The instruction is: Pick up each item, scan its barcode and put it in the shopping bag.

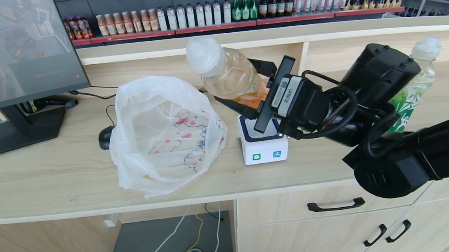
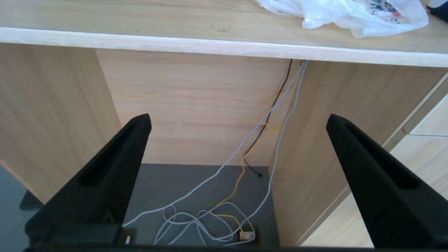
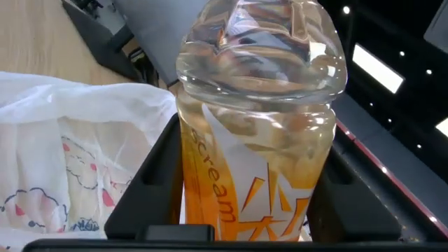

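Light wood table [image 1: 52, 179] stands before a back shelf [image 1: 240, 22] lined with one long row of drinks. One white shopping bag [image 1: 165, 134] sits open on the table, with one white scanner box [image 1: 264, 145] just beside it. Two bottles show: one orange-labelled bottle [image 1: 226, 75], tilted, is clamped in the right pincer [image 1: 247, 90] above the scanner, and one green-labelled bottle [image 1: 410, 95] stands upright farther right. One monitor [image 1: 14, 46] and one mouse [image 1: 105, 137] sit left of the bag. The left pincer [image 2: 238, 189] hangs wide open and empty beyond the table edge.
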Robot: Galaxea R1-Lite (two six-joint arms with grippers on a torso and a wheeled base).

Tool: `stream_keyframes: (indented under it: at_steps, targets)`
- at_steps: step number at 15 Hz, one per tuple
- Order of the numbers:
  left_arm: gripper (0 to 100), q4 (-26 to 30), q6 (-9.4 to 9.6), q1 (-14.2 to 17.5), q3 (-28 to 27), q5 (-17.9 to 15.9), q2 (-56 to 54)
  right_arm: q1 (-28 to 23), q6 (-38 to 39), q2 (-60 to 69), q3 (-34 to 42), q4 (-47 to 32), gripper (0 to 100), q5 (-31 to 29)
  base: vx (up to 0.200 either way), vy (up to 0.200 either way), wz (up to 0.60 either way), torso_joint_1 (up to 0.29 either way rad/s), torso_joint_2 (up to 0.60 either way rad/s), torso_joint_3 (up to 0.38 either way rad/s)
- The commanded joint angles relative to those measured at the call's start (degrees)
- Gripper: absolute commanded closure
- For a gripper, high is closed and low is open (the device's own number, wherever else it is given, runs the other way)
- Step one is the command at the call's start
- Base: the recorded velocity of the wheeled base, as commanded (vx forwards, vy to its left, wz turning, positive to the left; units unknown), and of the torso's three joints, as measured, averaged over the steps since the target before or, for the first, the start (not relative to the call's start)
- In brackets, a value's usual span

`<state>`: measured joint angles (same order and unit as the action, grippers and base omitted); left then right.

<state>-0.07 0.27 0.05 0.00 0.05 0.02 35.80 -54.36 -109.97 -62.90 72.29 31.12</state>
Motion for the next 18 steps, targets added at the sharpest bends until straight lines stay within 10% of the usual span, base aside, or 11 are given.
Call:
stream_keyframes:
  at_steps: [1,18]
  targets:
    - [0,-0.01,0.0,0.04,0.0,0.04,-0.02,-1.44,-2.07,-0.68,1.73,0.66,100,0.52,0.0,0.0,0.0,0.0,0.0,0.0]
    - [0,-0.01,0.0,0.04,0.0,0.04,-0.02,-7.42,-3.91,-5.87,4.54,9.8,100,12.21,0.0,0.0,0.0,0.0,0.0,0.0]
